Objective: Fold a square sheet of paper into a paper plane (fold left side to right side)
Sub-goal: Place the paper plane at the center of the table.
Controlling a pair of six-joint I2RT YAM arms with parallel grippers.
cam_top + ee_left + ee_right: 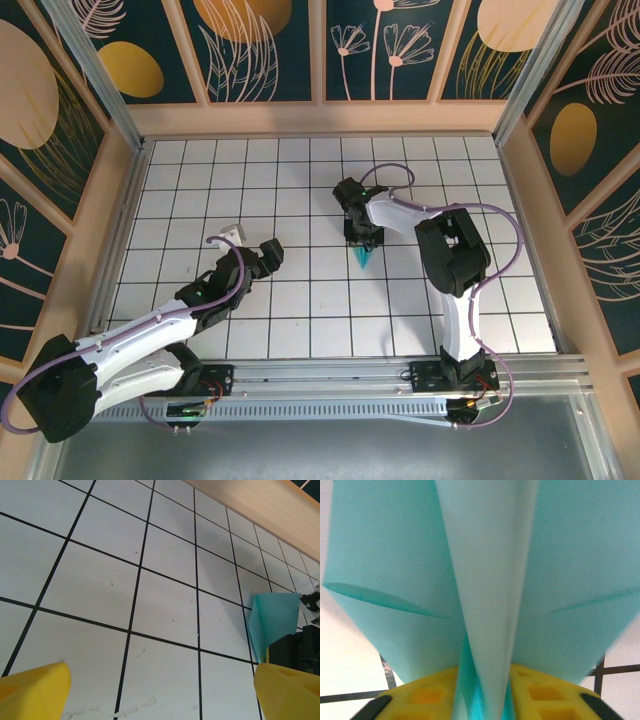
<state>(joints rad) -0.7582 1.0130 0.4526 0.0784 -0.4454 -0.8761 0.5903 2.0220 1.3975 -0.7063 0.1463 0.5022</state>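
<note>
Two claws: left claw (161, 675) agape, nine o'clock of slim turquoise-blue paper plane (362, 259); right claw (482, 702) astride it, grip unclear.

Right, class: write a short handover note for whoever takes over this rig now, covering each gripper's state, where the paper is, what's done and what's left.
Left gripper: open, empty, raised well over the table, to the left of the plane.
Right gripper: the paper plane sits between its fingers, mid-table; whether they pinch it cannot be told.
Done: the sheet is folded into a pointed dart with creased layers.
Left: probably only to release it and lay it down; check the creases.
</note>
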